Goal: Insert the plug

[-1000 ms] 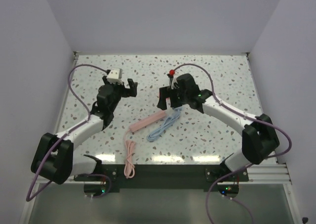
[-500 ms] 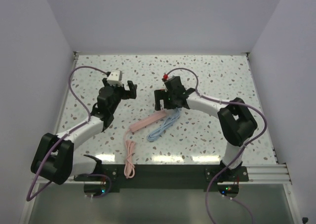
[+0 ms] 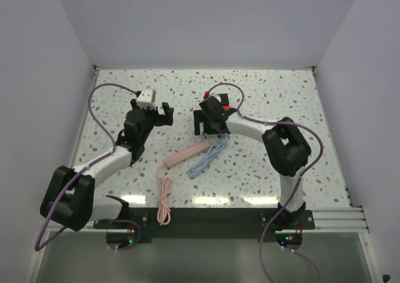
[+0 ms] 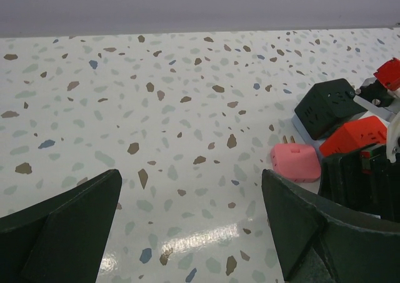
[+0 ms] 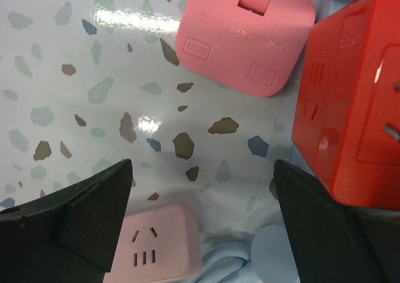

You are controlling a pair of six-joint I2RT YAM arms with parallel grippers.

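A pink plug (image 5: 247, 36) lies flat on the speckled table, also seen in the left wrist view (image 4: 295, 161). A pink power strip (image 3: 187, 153) lies mid-table; its socket end (image 5: 159, 248) sits just below my right gripper (image 5: 197, 220), which is open and empty and hovers between the strip and the plug. In the top view the right gripper (image 3: 209, 127) covers the plug. My left gripper (image 3: 151, 110) is open and empty over bare table, left of the plug; the left wrist view also shows this gripper (image 4: 187, 233).
A red cube adapter (image 5: 353, 102) lies right of the plug, with a black adapter (image 4: 328, 107) beyond it. A light blue cable (image 3: 206, 158) lies beside the strip. The strip's pink cord (image 3: 164, 198) is coiled near the front edge.
My right gripper has shifted left and slightly farther back as the right arm folded at the elbow. The left arm has barely moved. Both grippers stayed open.
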